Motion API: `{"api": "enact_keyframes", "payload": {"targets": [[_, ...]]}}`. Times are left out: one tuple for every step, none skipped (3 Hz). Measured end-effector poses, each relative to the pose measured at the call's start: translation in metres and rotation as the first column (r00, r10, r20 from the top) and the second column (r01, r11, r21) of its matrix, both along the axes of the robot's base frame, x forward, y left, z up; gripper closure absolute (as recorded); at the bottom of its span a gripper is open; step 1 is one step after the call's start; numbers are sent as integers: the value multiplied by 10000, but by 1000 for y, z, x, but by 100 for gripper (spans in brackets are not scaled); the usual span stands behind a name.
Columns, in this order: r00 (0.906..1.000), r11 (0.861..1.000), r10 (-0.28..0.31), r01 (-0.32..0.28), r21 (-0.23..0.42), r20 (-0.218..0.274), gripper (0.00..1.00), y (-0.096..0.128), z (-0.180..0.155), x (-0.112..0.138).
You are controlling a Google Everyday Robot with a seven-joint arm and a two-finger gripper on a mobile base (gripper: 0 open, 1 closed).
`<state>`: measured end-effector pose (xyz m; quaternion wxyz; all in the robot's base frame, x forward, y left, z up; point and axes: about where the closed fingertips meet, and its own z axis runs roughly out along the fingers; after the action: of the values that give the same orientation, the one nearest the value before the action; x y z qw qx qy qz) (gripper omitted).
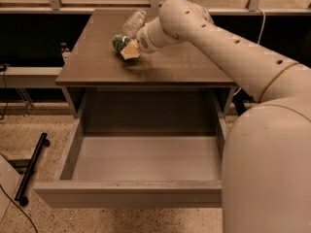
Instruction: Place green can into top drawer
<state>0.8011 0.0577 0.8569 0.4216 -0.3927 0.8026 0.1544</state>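
Note:
The green can (pixel 118 41) is at the tip of my gripper (pixel 127 49) over the back left of the brown cabinet top (pixel 97 67). The gripper's yellowish fingers (pixel 131 51) are closing on the can, which still rests on the surface, with a shadow beneath. The arm reaches in from the right. The top drawer (pixel 146 157) is pulled fully open below the cabinet top. It is a wide grey box with nothing in it, and its flat front panel (pixel 131 194) is nearest the camera.
A clear plastic bottle (pixel 134 22) lies on the cabinet top just behind the gripper. A black bar on wheels (pixel 31 166) lies on the floor to the left. My large white arm body (pixel 267 169) fills the right side beside the drawer.

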Motion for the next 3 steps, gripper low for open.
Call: {"api": "enact_keyframes", "payload": {"targets": [[9991,9994,322,-319,-115,285,100,0,14,-9],[9910,9930,1181,-1182,-26,636,100,1,28,-26],[9630,9695,2451,-2443,-209,1120,100,-2,39,-60]]}}
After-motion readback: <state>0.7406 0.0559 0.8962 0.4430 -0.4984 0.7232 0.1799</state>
